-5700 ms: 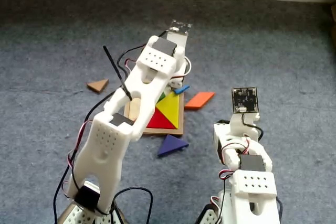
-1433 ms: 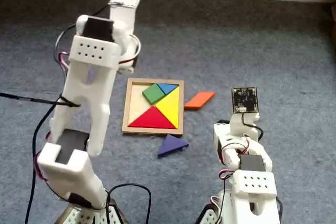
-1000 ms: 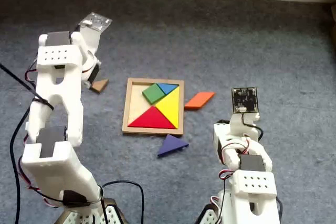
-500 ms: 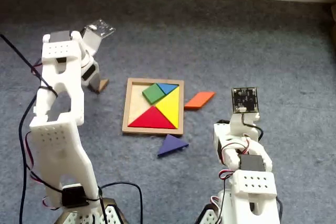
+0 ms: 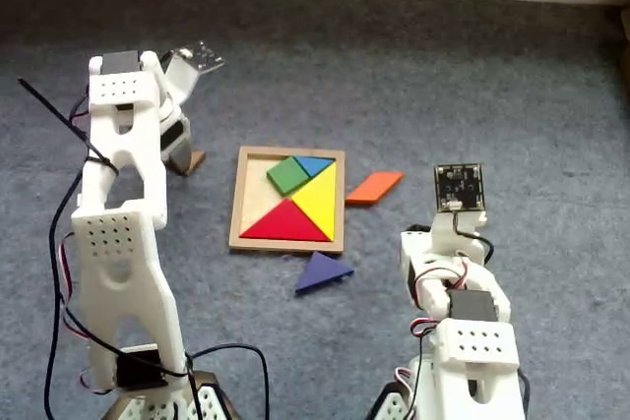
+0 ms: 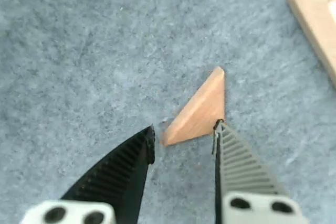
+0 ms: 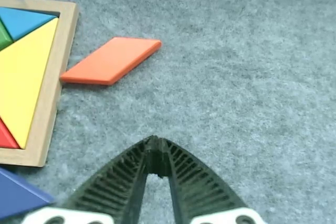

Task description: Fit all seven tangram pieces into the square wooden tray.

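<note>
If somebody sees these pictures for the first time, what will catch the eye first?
The square wooden tray in the middle of the grey carpet draws the eye, with a red piece, a yellow piece, a green piece and a blue piece in it. To its left, the left gripper hangs open around a plain wooden triangle. An orange parallelogram and a dark blue triangle lie outside the tray.

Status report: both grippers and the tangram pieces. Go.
Left gripper open, tips flanking the tan triangle on the carpet. Right gripper shut, empty. Tray holds four pieces; orange parallelogram and dark blue triangle lie outside it.
</note>
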`<state>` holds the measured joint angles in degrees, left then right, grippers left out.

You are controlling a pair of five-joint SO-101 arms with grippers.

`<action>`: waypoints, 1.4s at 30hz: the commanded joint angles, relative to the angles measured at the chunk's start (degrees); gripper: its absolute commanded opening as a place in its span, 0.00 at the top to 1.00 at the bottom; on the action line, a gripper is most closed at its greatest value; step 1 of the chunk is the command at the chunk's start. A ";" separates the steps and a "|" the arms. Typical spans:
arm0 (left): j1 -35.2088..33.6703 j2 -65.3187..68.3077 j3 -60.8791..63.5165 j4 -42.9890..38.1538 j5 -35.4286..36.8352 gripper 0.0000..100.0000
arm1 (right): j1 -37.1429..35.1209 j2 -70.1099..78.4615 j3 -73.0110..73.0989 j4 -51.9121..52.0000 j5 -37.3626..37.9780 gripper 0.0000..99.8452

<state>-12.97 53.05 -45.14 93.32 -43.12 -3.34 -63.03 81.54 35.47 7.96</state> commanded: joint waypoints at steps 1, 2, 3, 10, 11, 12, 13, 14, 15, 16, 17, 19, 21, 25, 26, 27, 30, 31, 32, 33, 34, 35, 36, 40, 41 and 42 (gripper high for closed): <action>3.12 -0.04 -1.01 2.29 -0.44 0.81 | -0.75 -0.66 -0.13 -1.63 0.70 0.99; 3.47 0.22 -1.01 2.37 -0.44 0.81 | -0.75 -0.66 -0.13 -1.63 0.70 0.99; 3.82 0.31 -0.92 2.29 -0.44 0.81 | -0.75 -0.66 -0.13 -1.63 0.70 0.99; 3.56 0.40 -0.84 2.20 -0.35 0.81 | -0.75 -0.66 -0.13 -1.63 0.70 0.99; 3.47 0.40 -0.84 2.20 -0.26 0.81 | -0.75 -0.66 -0.13 -1.63 0.70 0.99; 3.47 0.31 -0.92 2.20 -0.26 0.83 | -0.75 -0.66 -0.13 -1.63 0.70 0.99; 3.56 0.31 -0.92 2.20 -0.26 0.85 | -0.75 -0.66 -0.13 -1.63 0.70 0.99; 3.74 0.22 -0.92 2.29 -0.26 0.87 | -0.75 -0.66 -0.13 -1.63 0.70 0.99; 3.91 0.22 -0.92 2.46 -0.26 0.89 | -0.75 -0.66 -0.13 -1.63 0.70 0.99; 4.00 0.13 -0.92 2.64 -0.26 0.90 | -0.75 -0.66 -0.13 -1.63 0.70 0.99; 4.00 0.13 -0.92 2.64 -0.26 0.90 | -0.75 -0.66 -0.13 -1.63 0.70 0.99; 4.00 0.04 -0.92 2.64 -0.26 0.91 | -0.75 -0.66 -0.13 -1.63 0.70 0.99; 3.91 -0.13 -0.92 2.73 0.53 0.91 | -0.75 -0.66 -0.13 -1.63 0.70 0.99; 4.18 -2.07 -1.01 5.27 4.40 0.92 | -0.75 -0.66 -0.13 -1.63 0.70 0.99; 4.70 -3.21 -0.92 5.98 4.48 0.95 | -0.75 -0.66 -0.13 -1.63 0.70 0.99; 5.23 -4.44 -0.84 6.77 4.48 0.97 | -0.75 -0.66 -0.13 -1.63 0.70 0.99; 6.55 -8.04 0.13 7.56 7.38 0.99 | -0.75 -0.66 -0.13 -1.63 0.70 0.99; 6.81 -9.45 0.66 7.56 9.41 0.99 | -0.75 -0.66 -0.13 -1.63 0.70 0.99; 7.34 -11.03 1.19 7.56 10.81 1.00 | -0.75 -0.66 -0.13 -1.63 0.70 0.99; 8.04 -12.62 2.07 7.65 11.96 1.00 | -0.75 -0.66 -0.13 -1.63 0.70 0.99; 8.75 -14.37 3.47 7.65 12.84 1.00 | -0.75 -0.66 -0.13 -1.63 0.70 0.99; 9.54 -16.31 5.05 7.65 13.45 1.00 | -0.75 -0.66 -0.13 -1.63 0.70 0.99; 10.59 -18.51 6.99 7.65 14.33 1.00 | -0.75 -0.66 -0.13 -1.63 0.70 0.99; 15.25 -27.65 15.96 7.56 20.66 1.00 | -0.75 -0.66 -0.13 -1.63 0.70 0.99; 16.48 -29.93 18.07 7.56 23.03 1.00 | -0.75 -0.66 -0.13 -1.63 0.70 0.99; 17.71 -32.13 20.18 7.56 25.67 1.00 | -0.75 -0.66 -0.13 -1.63 0.70 0.99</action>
<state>0.57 29.76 -28.88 100.18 -23.52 -3.34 -63.03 81.54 35.47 7.96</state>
